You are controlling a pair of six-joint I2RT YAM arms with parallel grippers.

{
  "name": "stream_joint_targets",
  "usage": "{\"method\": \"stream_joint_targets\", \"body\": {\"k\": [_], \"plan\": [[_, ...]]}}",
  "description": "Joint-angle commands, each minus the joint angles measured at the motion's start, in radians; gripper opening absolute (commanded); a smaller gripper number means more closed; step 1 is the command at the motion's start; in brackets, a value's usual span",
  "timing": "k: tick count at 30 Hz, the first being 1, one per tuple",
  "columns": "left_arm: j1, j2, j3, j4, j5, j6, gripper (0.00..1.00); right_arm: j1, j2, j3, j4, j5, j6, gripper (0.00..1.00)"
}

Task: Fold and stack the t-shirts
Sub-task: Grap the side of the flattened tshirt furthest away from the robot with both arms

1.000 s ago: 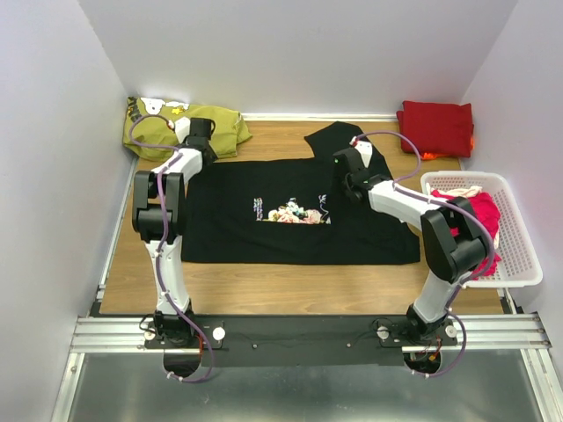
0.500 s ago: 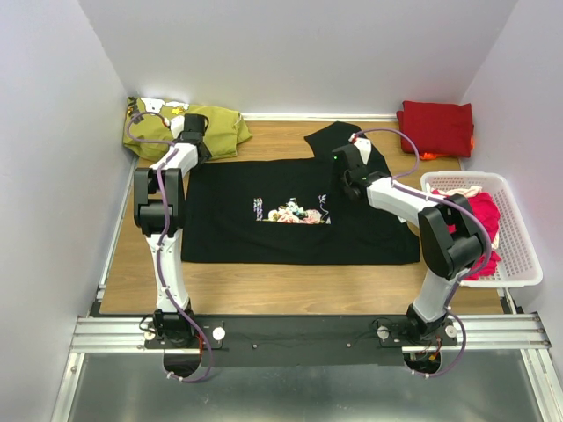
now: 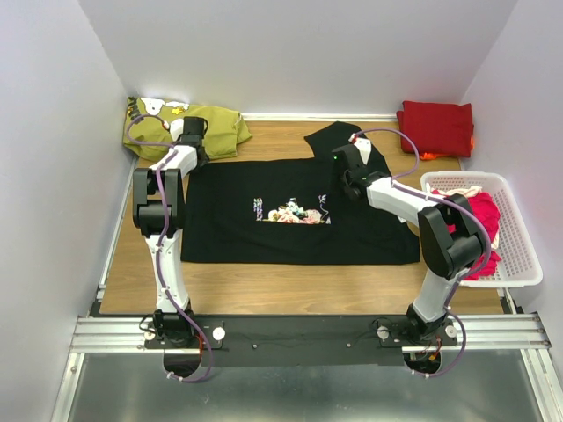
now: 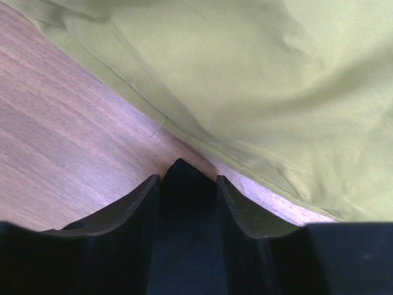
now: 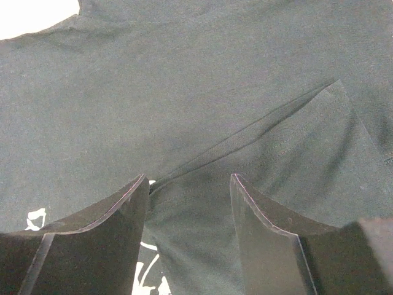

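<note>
The left hand [image 4: 188,179] has crept farther left, to the far corner of the black t-shirt [image 3: 255,237], just beside the olive shirt [image 3: 222,126]. That corner lies between its half-parted fingers (pinched or not, I cannot tell). The right hand [image 5: 189,178], open, has edged left over the sleeve. The black t-shirt lies spread on the worktop [image 3: 264,283].

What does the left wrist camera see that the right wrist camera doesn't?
Only the left wrist view shows the olive-green shirt, bare wooden table and the left hand. Only the right wrist view shows a sleeve seam, white print and the right hand. Both show two dark fingers at the bottom with the black t-shirt between them.
</note>
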Motion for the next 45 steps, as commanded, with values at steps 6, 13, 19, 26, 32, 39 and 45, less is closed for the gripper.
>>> {"method": "stream_joint_targets", "body": {"k": [6, 13, 19, 26, 32, 39, 45], "plan": [[0.007, 0.025, 0.009, -0.096, 0.04, -0.013, 0.33, -0.011, 0.017, 0.053, -0.021, 0.031, 0.005, 0.63], [0.007, 0.018, 0.005, -0.099, 0.042, -0.008, 0.07, -0.016, 0.04, 0.11, -0.026, 0.06, -0.014, 0.63], [0.007, 0.012, -0.001, -0.099, 0.045, -0.007, 0.0, -0.075, 0.184, 0.307, -0.026, 0.108, -0.075, 0.63], [0.004, -0.011, -0.018, -0.096, 0.042, -0.005, 0.0, -0.206, 0.454, 0.646, -0.024, 0.005, -0.126, 0.63], [-0.004, -0.047, -0.041, -0.078, 0.049, -0.005, 0.0, -0.256, 0.684, 0.909, -0.027, -0.07, -0.25, 0.64], [-0.015, -0.072, -0.079, -0.061, 0.052, -0.015, 0.0, -0.287, 0.776, 1.018, -0.072, -0.095, -0.297, 0.64], [-0.015, -0.109, -0.132, -0.033, 0.039, -0.013, 0.0, -0.301, 0.756, 0.963, -0.114, -0.096, -0.299, 0.64]]}}
